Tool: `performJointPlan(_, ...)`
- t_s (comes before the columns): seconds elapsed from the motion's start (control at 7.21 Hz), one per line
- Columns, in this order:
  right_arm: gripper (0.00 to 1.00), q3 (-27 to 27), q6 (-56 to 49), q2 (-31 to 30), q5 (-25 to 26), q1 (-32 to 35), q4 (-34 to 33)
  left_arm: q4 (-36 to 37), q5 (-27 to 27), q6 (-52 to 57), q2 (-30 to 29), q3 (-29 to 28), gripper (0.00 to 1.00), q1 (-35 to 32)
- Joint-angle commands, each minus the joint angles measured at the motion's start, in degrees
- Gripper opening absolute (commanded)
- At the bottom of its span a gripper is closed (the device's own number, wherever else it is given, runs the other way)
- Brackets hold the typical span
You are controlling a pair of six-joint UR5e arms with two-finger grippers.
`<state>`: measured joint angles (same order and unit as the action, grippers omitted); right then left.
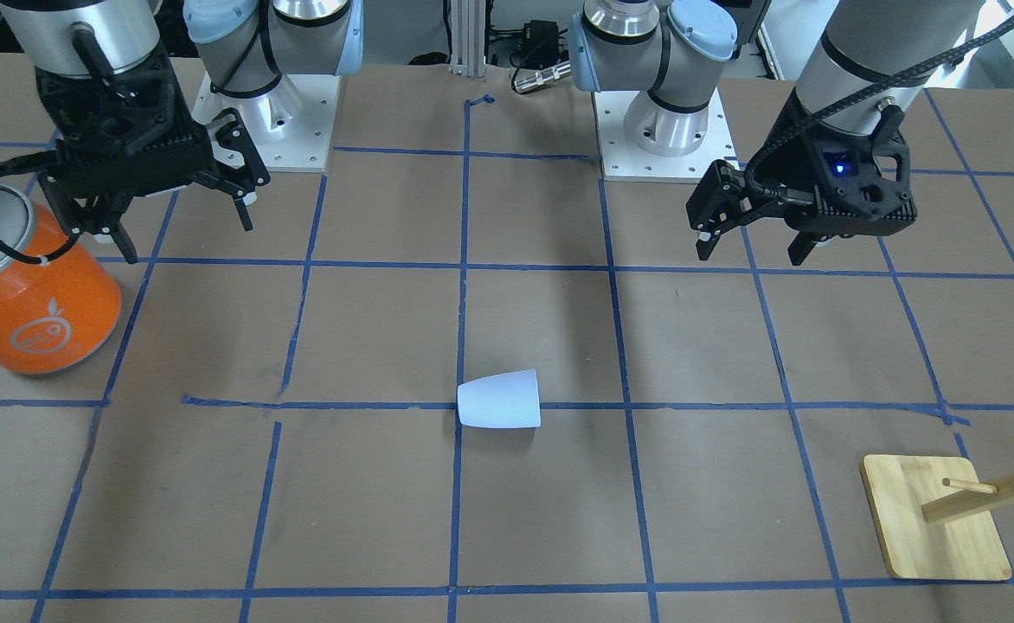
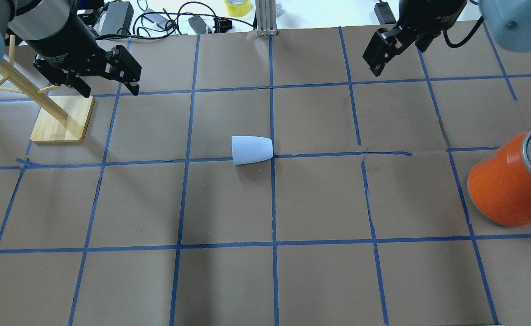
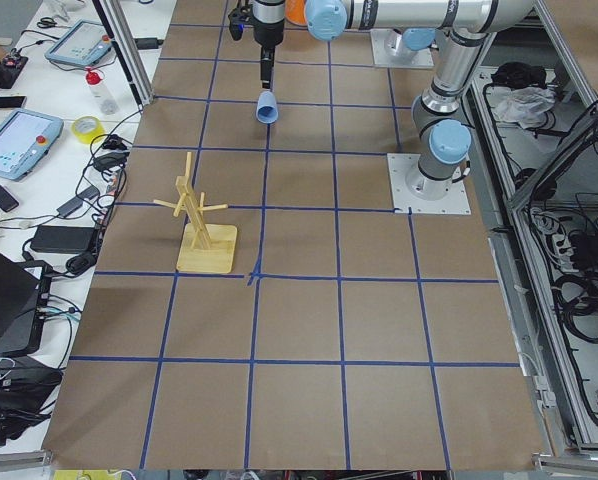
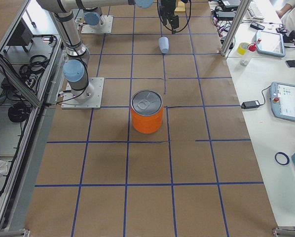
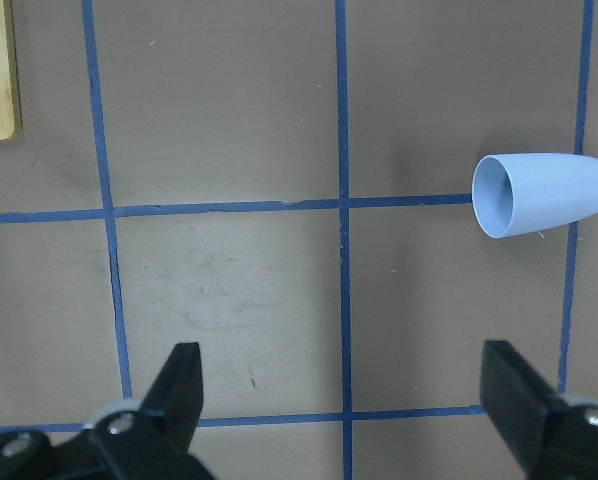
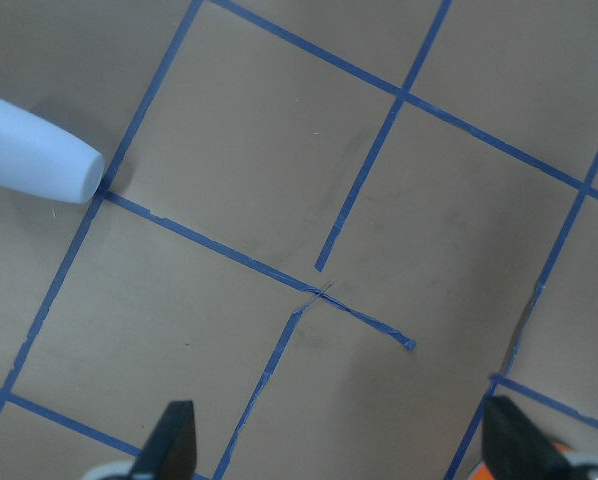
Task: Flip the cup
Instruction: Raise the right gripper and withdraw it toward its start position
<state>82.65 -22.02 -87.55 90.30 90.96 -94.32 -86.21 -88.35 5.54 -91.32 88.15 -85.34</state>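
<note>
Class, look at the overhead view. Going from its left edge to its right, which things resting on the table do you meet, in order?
wooden peg stand → cup, lying on its side → orange can

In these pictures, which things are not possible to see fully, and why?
Orange can: cut off by the right edge of the overhead view and the left edge of the front-facing view.
Wooden rack: its upper part runs off the right edge of the front-facing view.
Cup: its mouth lies beyond the left edge of the right wrist view.
</note>
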Motion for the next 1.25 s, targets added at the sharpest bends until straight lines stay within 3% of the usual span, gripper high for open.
performJointPlan(0.0, 1.0, -1.2, 5.2, -0.8, -0.5, -3.5, 1.0, 0.0, 0.0, 0.0, 0.0, 0.0, 1.0, 0.0)
performJointPlan(0.14, 1.0, -1.1, 7.1, -1.5, -0.7, -4.3, 5.7, 0.0, 0.0, 0.0, 0.0, 0.0, 1.0, 0.0)
performJointPlan(0.83, 1.0, -1.5, 23.2, -2.5, -0.6, -3.3, 6.3, 0.0, 0.0, 0.0, 0.0, 0.0, 1.0, 0.0)
performJointPlan(1.11, 1.0, -1.4, 24.8, -2.4, 0.0, -1.1, 5.9, -0.2, 0.0, 0.0, 0.0, 0.0, 1.0, 0.0)
